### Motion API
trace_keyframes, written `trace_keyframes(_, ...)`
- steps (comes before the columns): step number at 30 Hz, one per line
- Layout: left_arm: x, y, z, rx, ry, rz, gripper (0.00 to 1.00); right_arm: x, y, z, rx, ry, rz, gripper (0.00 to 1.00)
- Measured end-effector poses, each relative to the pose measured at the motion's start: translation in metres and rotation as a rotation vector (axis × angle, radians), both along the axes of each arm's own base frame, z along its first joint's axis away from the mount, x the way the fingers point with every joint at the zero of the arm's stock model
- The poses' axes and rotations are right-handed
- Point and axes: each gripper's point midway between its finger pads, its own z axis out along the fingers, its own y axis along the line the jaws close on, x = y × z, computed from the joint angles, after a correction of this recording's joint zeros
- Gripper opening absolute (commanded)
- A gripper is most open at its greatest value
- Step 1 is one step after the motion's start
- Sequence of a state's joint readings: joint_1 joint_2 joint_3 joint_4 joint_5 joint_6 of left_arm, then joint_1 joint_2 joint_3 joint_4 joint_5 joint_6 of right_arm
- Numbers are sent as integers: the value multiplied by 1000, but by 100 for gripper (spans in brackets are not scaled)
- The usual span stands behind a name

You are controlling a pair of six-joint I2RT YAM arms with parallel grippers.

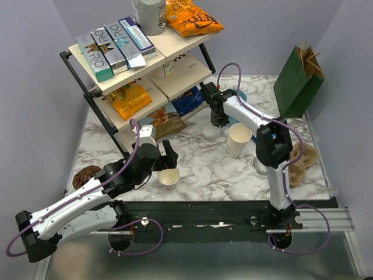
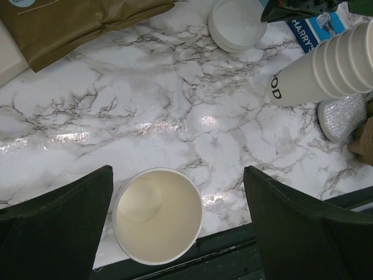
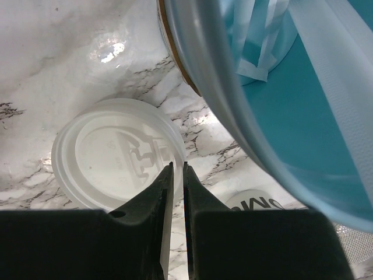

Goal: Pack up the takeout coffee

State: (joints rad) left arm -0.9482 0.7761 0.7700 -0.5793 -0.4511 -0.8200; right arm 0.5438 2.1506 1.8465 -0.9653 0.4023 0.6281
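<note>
The cream paper cup (image 2: pixel 157 216) stands open and lidless by the surface's (image 2: pixel 175 105) near edge, below the left gripper's (image 2: pixel 178 169) wide-apart fingers. Its white lid (image 3: pixel 111 154) lies flat nearer the far edge, beside the light blue cup (image 3: pixel 280 87). The right gripper's (image 3: pixel 175 166) fingers are almost together over the lid's rim, possibly touching it.

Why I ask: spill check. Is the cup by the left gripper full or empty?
Empty: the cup stands upright, lidless, its bare bottom visible inside.
</note>
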Motion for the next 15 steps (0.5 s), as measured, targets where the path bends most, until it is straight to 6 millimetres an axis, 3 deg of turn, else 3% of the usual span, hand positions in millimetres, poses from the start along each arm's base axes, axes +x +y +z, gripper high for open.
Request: trace_keyframes(15,0,0,0,0,0,0,99,-2,0,-3,10,11,-8,17)
